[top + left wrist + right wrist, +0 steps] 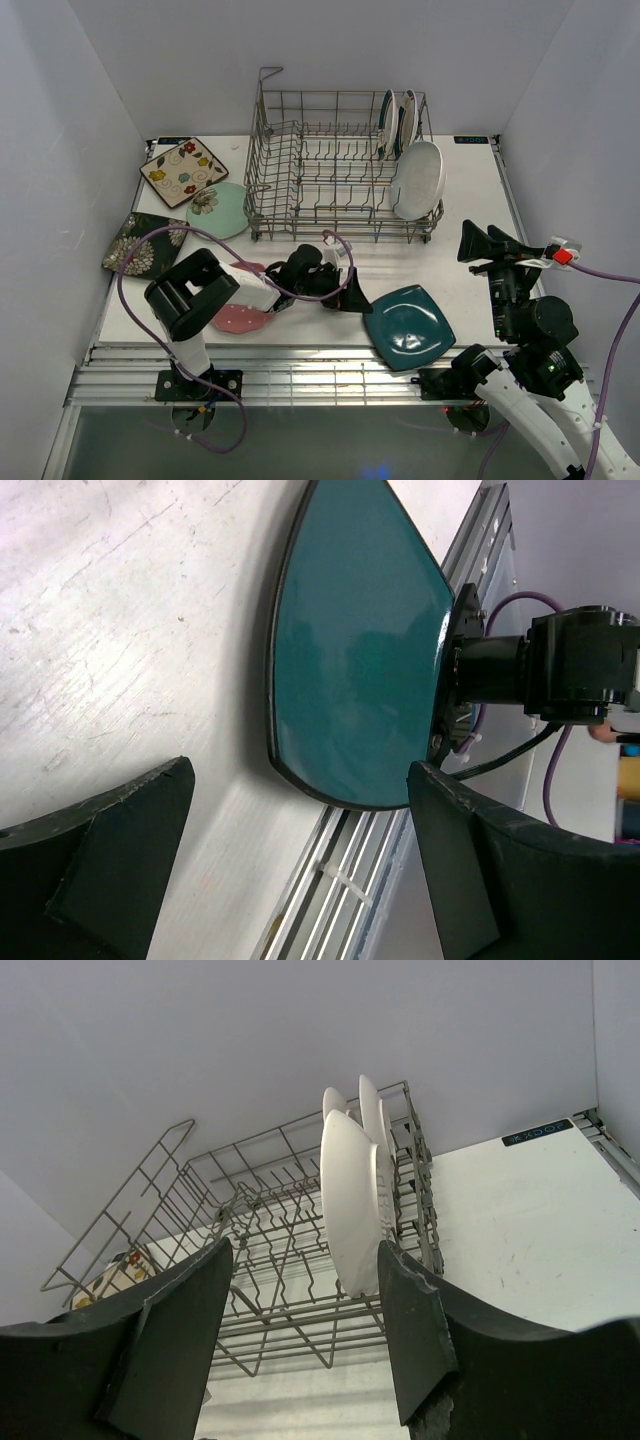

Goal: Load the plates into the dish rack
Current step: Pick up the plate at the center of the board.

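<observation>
rack [300, 165] sits at back of table [470, 190], three plates [418, 180] slotted at its right end. teal square plate [408, 325] lies flat near the front edge. left gripper [345, 275] has jaws wide apart and empty, just beside it: hook the rim, pinch the edge, tilt upright. right gripper [490, 240] is half apart, empty.

Glossy teal plate [355, 650], wire rack [330, 165]
</observation>
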